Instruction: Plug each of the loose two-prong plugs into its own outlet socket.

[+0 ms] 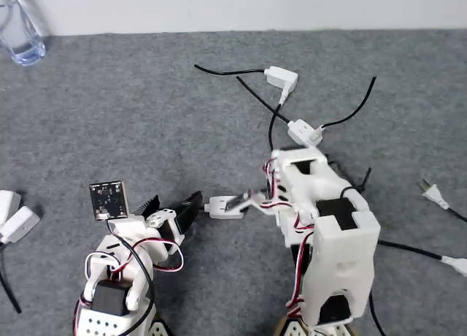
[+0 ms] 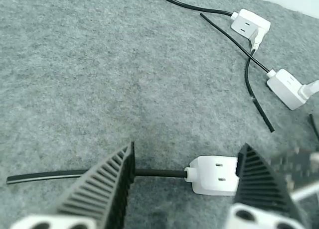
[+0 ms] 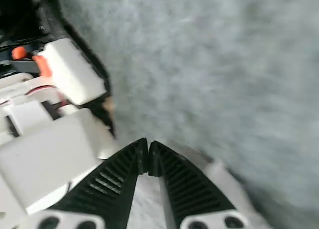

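Fingers point(image 2: 107, 189) of the left gripper point(image 2: 188, 152) stand spread wide and grasp nothing, low over the grey surface point(image 1: 131, 117). In the left wrist view a white outlet socket point(image 2: 214, 175) lies flat between them, slots up, just beside one finger and well apart from the other. Its black cord point(image 2: 154, 172) runs out along the surface under that other finger. The high view adds what this close look lacks: the socket sits between the two arms, just ahead of the left fingertips, with the right arm's camera board at its opposite end. Whether they touch I cannot tell. The right wrist view shows the right fingers point(image 3: 114, 184) clenched tip to tip with nothing visible between them, above a blurred white shape. Farther back lie a far socket point(image 1: 281, 77) and a nearer socket point(image 1: 303, 131), both on black cords. Toward the high view's right edge lie a loose plug point(image 1: 434, 193) and a second plug point(image 1: 456, 264).
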Robot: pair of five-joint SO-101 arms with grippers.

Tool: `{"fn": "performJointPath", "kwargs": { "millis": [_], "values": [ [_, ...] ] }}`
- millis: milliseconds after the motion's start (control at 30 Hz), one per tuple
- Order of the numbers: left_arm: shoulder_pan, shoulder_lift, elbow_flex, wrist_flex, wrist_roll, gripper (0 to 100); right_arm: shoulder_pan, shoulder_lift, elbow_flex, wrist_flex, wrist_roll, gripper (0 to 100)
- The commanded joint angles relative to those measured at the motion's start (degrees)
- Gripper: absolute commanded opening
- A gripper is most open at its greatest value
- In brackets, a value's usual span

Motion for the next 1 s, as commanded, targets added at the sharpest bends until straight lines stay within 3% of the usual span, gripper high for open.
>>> {"fn": "performJointPath", "kwargs": {
  "millis": [0,233,967],
  "values": [
    [0.2,-0.3,-0.5,0.4,0.0,31,1.0,-0.1,-6.9,-3.5,-0.5,0.9],
    [0.2,-0.3,-0.5,0.4,0.0,31,3.5,-0.1,-8.9,-7.3,-0.5,0.9],
    [0.6,-0.3,-0.5,0.4,0.0,31,-1.7,-0.3,-19.2,-7.9,-0.9,0.9]
  ]
}}
